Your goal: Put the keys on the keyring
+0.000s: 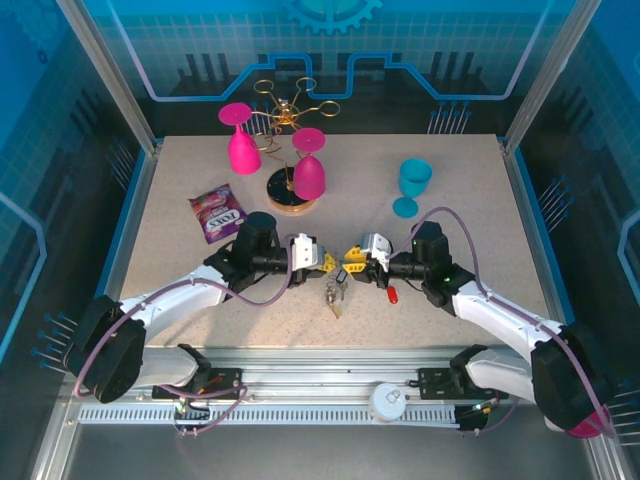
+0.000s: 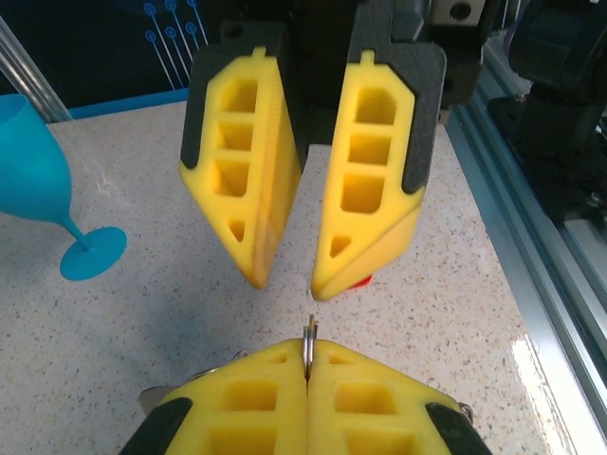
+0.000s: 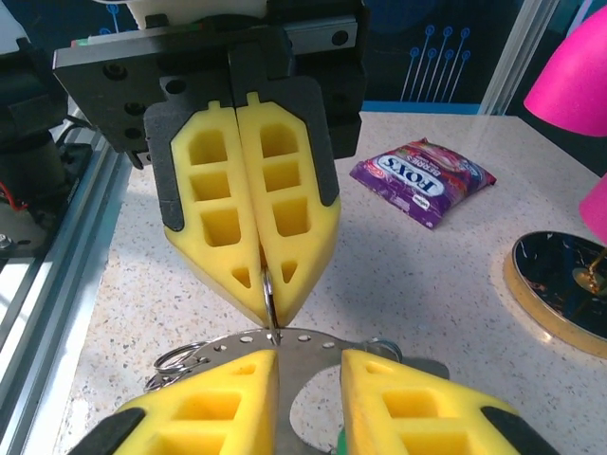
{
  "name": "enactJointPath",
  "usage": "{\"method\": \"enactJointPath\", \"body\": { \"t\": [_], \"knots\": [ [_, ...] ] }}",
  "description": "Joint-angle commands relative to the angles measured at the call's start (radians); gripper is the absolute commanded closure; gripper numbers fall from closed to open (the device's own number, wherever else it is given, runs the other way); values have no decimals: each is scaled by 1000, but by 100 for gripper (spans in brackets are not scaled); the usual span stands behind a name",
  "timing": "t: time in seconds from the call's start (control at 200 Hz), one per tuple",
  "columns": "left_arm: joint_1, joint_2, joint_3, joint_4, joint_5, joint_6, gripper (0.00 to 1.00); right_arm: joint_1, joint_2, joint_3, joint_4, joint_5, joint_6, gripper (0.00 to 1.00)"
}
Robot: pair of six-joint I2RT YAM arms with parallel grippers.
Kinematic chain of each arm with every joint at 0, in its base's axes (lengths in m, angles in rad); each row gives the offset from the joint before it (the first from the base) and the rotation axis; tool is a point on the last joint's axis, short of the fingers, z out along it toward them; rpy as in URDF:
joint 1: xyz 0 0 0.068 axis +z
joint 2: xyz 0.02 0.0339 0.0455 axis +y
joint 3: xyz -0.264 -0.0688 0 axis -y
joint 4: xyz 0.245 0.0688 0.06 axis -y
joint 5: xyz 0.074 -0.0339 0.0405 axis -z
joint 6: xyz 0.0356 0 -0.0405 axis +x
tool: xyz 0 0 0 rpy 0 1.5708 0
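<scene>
My left gripper [image 1: 328,262] [image 2: 308,353] is shut on a small silvery split ring [image 2: 308,339] [image 3: 269,289] that sticks out of its fingertips. The ring's lower end meets a hole in a flat silvery crescent plate [image 3: 313,339], which carries more split rings at both ends. My right gripper [image 1: 352,262] [image 3: 308,365] faces the left one tip to tip, open, with the plate showing in its gap. A bunch of keys [image 1: 333,296] dangles under the two grippers. A red tag [image 1: 393,295] [image 2: 358,282] lies on the table. A large dark wire keyring is out of view.
A gold wire rack [image 1: 285,110] on a round wooden base [image 1: 290,195] holds two pink glasses [image 1: 241,140] at the back. A teal glass [image 1: 412,180] stands at the back right and a purple candy bag [image 1: 217,213] lies to the left. A metal rail [image 1: 330,360] edges the table's near side.
</scene>
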Motion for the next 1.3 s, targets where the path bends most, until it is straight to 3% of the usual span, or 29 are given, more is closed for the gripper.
{"method": "enactJointPath", "body": {
  "t": [0.0, 0.32, 0.485, 0.575, 0.72, 0.821, 0.996, 1.296],
  "knots": [
    [-7, -19, -14, 90, 46, -19, 100, -5, 23, -4, 118, -67, 43, 74],
    [-7, -9, -27, 157, 62, -63, 100, 3, 82, 15, 171, -92, 51, 77],
    [-7, -9, -36, 176, 70, -81, 100, 5, 108, 38, 185, -113, 56, 100],
    [-6, -14, -32, 153, 45, -80, 96, 4, 98, 42, 176, -104, 53, 100],
    [-6, -32, -7, 30, -17, -29, 86, 8, 53, 82, -13, -75, -46, 100],
    [-7, -32, 23, -64, -34, 13, 85, 25, 44, 131, -190, -45, -132, 100],
    [-8, -25, 59, -142, -48, 46, 85, 70, 59, 202, -342, 18, -206, 100],
    [-7, -21, 90, -213, -49, 83, 97, 109, 78, 282, -491, 82, -279, 100]
  ]
}}
